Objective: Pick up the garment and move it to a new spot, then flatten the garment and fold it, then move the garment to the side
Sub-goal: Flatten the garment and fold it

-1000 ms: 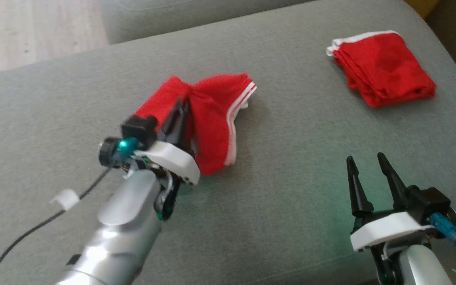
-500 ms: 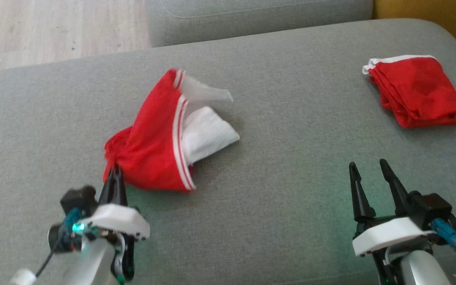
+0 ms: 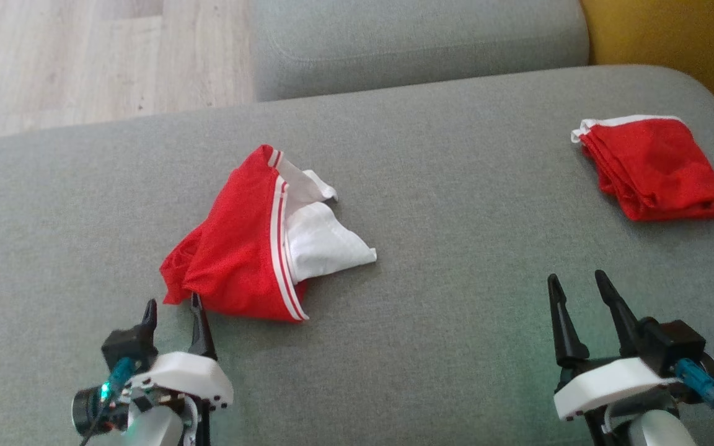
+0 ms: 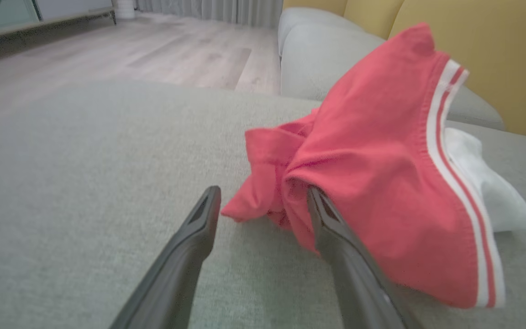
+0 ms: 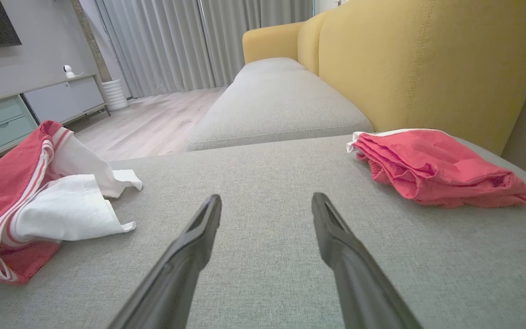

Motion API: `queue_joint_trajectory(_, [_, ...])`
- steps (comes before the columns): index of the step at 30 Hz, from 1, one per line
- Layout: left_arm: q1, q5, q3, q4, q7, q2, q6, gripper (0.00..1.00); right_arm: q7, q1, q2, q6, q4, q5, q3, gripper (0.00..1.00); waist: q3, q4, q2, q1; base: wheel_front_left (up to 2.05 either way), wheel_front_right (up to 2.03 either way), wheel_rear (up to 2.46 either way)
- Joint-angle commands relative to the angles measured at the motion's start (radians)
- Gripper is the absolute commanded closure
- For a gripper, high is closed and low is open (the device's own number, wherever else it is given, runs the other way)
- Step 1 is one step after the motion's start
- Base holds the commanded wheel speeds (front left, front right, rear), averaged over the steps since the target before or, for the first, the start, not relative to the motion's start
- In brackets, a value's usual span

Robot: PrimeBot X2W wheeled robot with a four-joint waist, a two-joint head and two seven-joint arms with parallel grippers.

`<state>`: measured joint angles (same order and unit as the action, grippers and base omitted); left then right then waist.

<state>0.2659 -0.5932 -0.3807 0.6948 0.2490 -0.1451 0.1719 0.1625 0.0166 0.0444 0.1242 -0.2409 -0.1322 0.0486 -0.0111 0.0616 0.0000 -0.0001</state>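
grey cushion [image 3: 444, 186], red garment [image 3: 233, 254] lengthwise near-to-far, white lining [image 3: 323, 248] rightward; left tool [image 3: 171, 313], right tool [image 3: 575, 290] both apart

Garment [image 3: 233, 260]: soft matt cloth, red with a smoother white lining. Sofa cushion [image 3: 456, 204] under it is grey, coarse-woven, matt. Left claw [image 3: 171, 305] and right claw [image 3: 574, 280]: dark matt plastic fingers, white plastic shells. Far left, pale wood floor [image 3: 84, 56].

Grey sofa seat [image 3: 456, 155], yellow backrest [image 5: 427, 68], pale wood floor [image 3: 84, 56], grey curtains [image 5: 162, 41], low cabinet with drawers [image 5: 2, 123]
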Motion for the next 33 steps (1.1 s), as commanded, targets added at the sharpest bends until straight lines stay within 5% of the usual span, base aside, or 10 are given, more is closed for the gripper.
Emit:
queue_joint_trajectory(1, [0.032,0.024,0.038,-0.042,0.011,-0.02,0.013,0.0,0.002,-0.023,0.006,0.007,0.031,-0.005,0.016,0.0,0.011,-0.004,0.0,0.0001,0.0,0.0,0.0])
queue_joint_trajectory(5, [0.023,0.111,0.022,-0.166,0.012,-0.016,0.054,0.0,-0.002,-0.014,0.006,0.007,0.036,-0.004,0.015,0.0,0.023,-0.005,0.0,0.0001,0.0,0.0,0.0])
queue_joint_trajectory(10, [-0.004,0.14,-0.068,-0.21,-0.012,0.04,0.022,0.0,-0.006,-0.009,0.006,0.007,0.041,-0.006,0.031,0.0,0.028,0.014,0.0,0.0001,0.0,0.0,0.0])
queue_joint_trajectory(15, [0.02,0.14,-0.144,-0.131,-0.075,0.073,0.001,0.0,-0.015,-0.01,0.006,0.007,0.052,0.003,0.041,0.0,0.012,0.056,0.0,0.0001,0.0,0.0,0.0])
queue_joint_trajectory(25, [0.104,0.134,-0.119,0.069,-0.075,0.08,0.079,0.0,-0.02,-0.01,0.006,0.007,0.061,0.008,0.04,0.0,-0.019,0.104,0.0,0.0001,0.0,0.0,0.0])
queue_joint_trajectory(26, [0.109,0.131,-0.115,0.085,-0.072,0.081,0.083,0.18,-0.019,-0.01,0.006,0.007,0.06,0.008,0.04,0.0,-0.019,0.106,0.0,0.0001,0.0,0.0,0.0])
queue_joint_trajectory(27, [0.114,0.127,-0.111,0.099,-0.069,0.081,0.085,0.52,-0.019,-0.01,0.006,0.007,0.06,0.007,0.04,0.0,-0.018,0.108,0.0,0.0001,0.0,0.0,0.0])
queue_joint_trajectory(29, [0.123,0.119,-0.107,0.12,-0.061,0.082,0.082,1.0,-0.017,-0.01,0.006,0.007,0.058,0.005,0.039,0.0,-0.017,0.108,0.0,0.0001,0.0,0.0,0.0])
queue_joint_trajectory(33, [0.138,0.115,-0.105,0.137,-0.044,0.083,0.071,1.0,-0.014,-0.01,0.006,0.007,0.056,0.003,0.035,0.0,-0.014,0.105,0.0,0.0001,0.0,0.0,0.0])
